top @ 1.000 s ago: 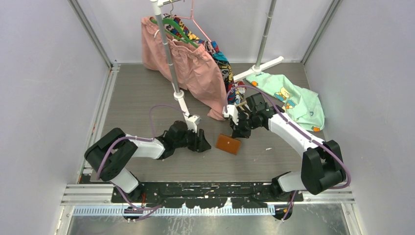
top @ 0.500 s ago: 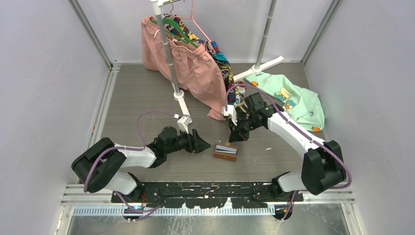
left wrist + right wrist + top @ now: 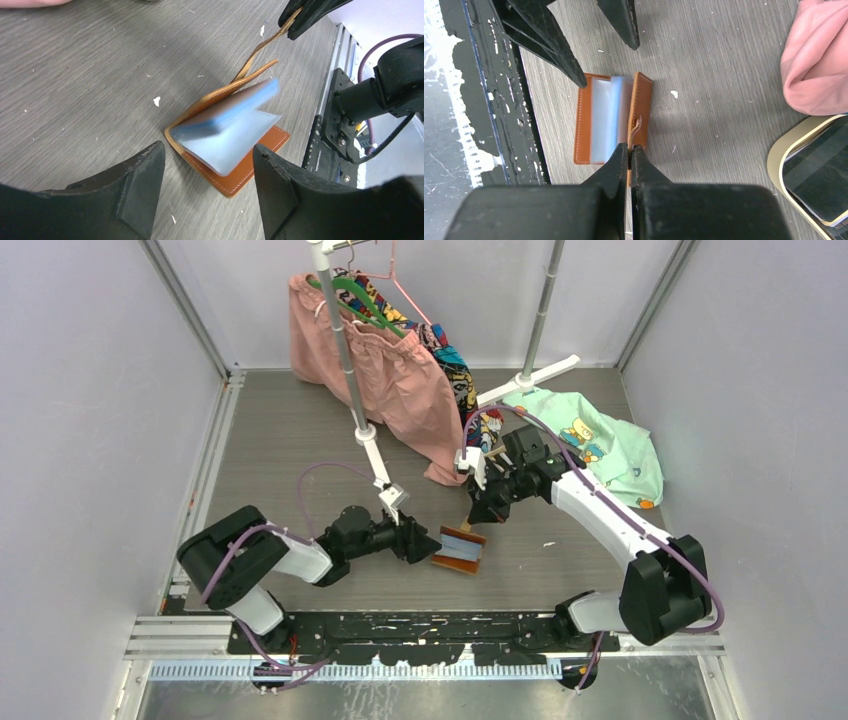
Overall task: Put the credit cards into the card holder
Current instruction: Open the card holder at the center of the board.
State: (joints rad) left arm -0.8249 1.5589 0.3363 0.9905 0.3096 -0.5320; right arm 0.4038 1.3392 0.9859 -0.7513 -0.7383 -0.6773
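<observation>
flat and shut a second ago, the card holder [image 3: 460, 548] now stands open near the middle of our tabletop's [image 3: 290, 440] front edge, its strap [image 3: 636, 125] pinched in the closed right gripper [image 3: 629, 150]. the left gripper [image 3: 428, 543], jaws apart, has moved in at its 9 o'clock. we judge the pockets ready for the credit cards [image 3: 819, 175].

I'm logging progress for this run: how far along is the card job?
Done: the card holder lies open on the table, bluish pockets showing. In hand: the right fingers pinch its strap, holding it open, while the left fingers stand open beside it. Left: all of the loading; the dark cards sit in the tray, none visibly pocketed.
</observation>
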